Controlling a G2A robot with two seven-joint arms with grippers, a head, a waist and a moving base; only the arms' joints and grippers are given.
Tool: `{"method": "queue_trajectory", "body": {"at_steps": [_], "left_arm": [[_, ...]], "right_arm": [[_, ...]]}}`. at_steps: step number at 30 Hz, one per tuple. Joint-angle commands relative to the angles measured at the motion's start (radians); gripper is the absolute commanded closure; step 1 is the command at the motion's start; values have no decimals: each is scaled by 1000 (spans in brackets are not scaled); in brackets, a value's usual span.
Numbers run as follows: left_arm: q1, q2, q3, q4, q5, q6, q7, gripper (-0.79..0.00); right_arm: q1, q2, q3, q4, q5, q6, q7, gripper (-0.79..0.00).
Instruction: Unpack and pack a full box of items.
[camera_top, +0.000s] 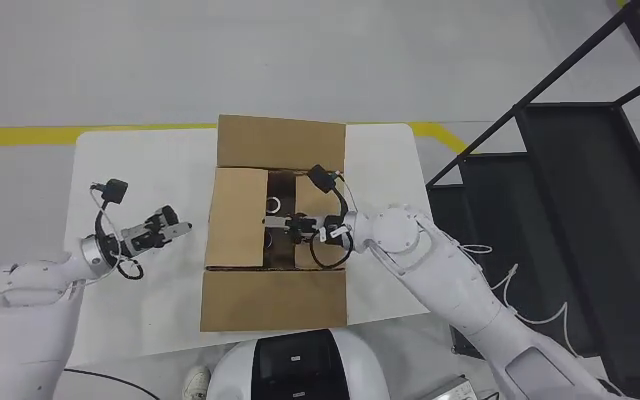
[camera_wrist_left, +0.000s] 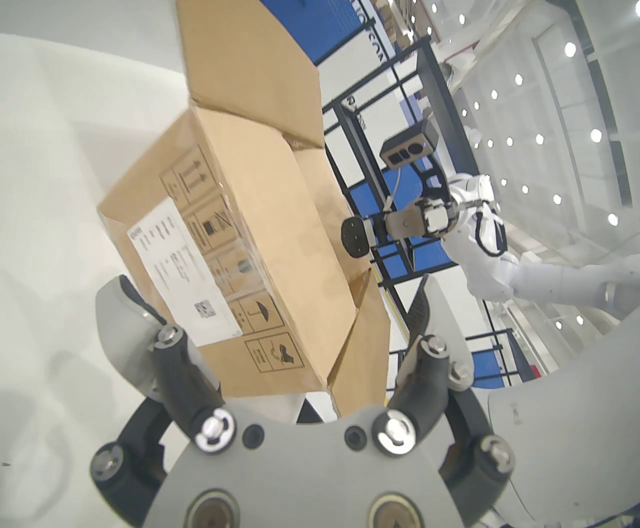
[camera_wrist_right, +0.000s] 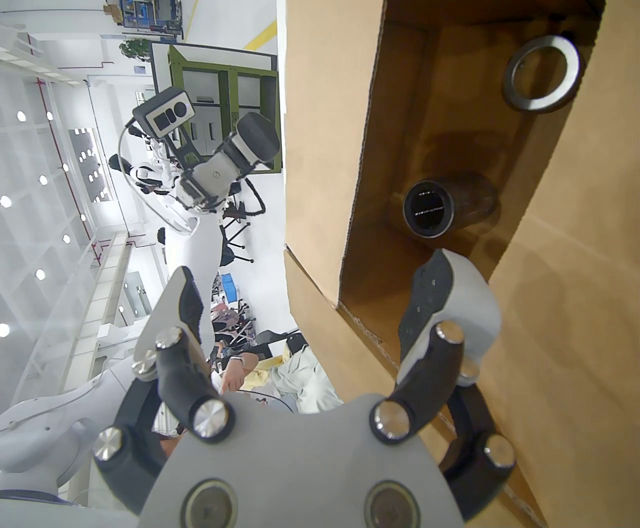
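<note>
While its far and near flaps stand spread open, the cardboard box (camera_top: 238, 218) sits in the middle of the white tabletop (camera_top: 150, 160); on the box's floor lies a metal ring (camera_wrist_right: 544, 105) and, near it, a dark tube (camera_wrist_right: 465, 200) stands upright. Over the box's open top hang the right jaws, apart and empty. Off the box's labelled side, clear of the cardboard, the left jaws hover above the tabletop, likewise apart and empty. Beyond the box's far flap a yellow floor line (camera_top: 100, 133) runs past the tabletop

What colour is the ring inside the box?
Silvery grey with a darker edge; the ring shows best in the right wrist view.
</note>
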Motion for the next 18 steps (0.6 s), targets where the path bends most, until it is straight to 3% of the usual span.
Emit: {"method": "queue_trajectory", "body": {"at_steps": [1, 13, 18], "left_arm": [[1, 0, 0, 0, -1, 0, 2, -785], [9, -1, 21, -21, 40, 33, 34, -785], [9, 14, 71, -73, -60, 76, -74, -785]], "right_arm": [[-1, 0, 1, -1, -1, 1, 0, -785], [0, -7, -16, 16, 34, -27, 17, -785], [81, -39, -90, 103, 79, -30, 31, -785]]}}
